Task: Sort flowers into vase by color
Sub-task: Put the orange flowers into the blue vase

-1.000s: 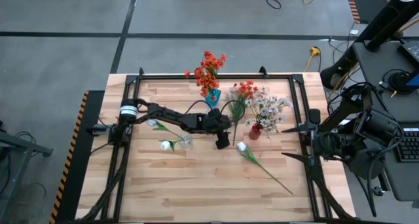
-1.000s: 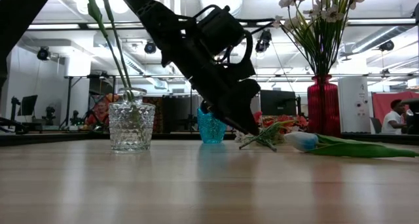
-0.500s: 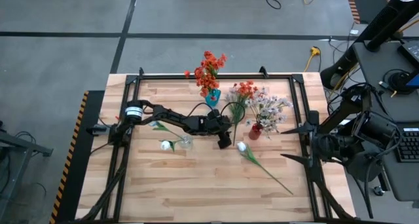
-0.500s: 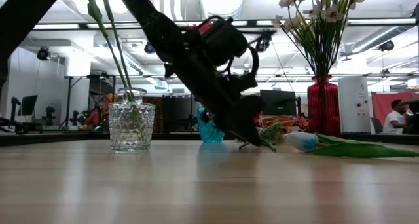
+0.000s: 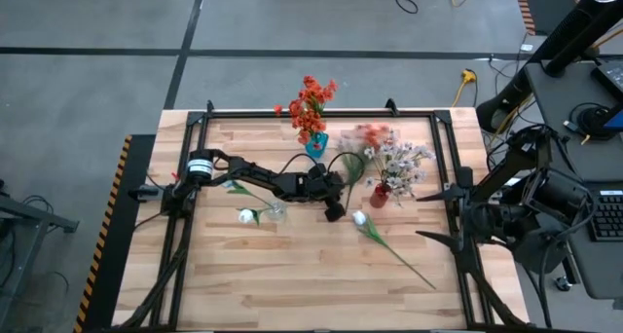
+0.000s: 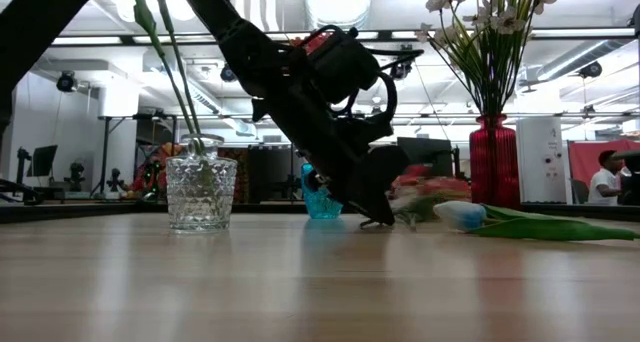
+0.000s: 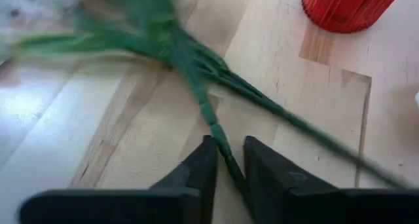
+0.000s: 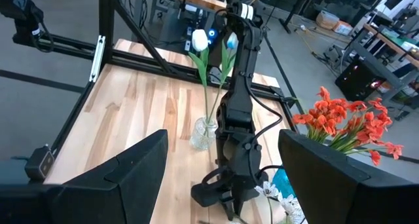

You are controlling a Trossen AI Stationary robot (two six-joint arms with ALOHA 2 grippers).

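An orange-red flower spray (image 5: 363, 135) lies near the table's middle, its blossoms blurred, and my left gripper (image 7: 227, 164) is shut on its green stem. More orange-red flowers (image 5: 310, 104) stand in a blue vase (image 5: 316, 147). Pale pink-white bunches (image 5: 399, 163) stand in a red vase (image 5: 380, 196). White tulips (image 5: 243, 215) stand in a clear glass vase (image 6: 201, 192). Another white tulip (image 5: 361, 218) lies flat on the wood. My right gripper (image 5: 433, 214) waits open at the right edge. My left gripper pinches the spray's green stem (image 7: 219, 142) between its two fingers, near the stem's bare lower end. The fingers slant down from the table's left. The blossom end (image 6: 428, 187) shows blurred, low over the table beside the red vase.
The lying tulip's long stem (image 5: 404, 260) runs toward the near right. The three vases stand close together around my left gripper. A black frame (image 5: 292, 116) borders the wooden top. Bare wood (image 5: 292, 275) lies along the near side. A person (image 6: 603, 177) sits in the room behind.
My left gripper has dropped a little toward the table onto the lying spray's stem and shut on it. The spray's blossom end, still before, is now blurred and has stirred beside the red vase.
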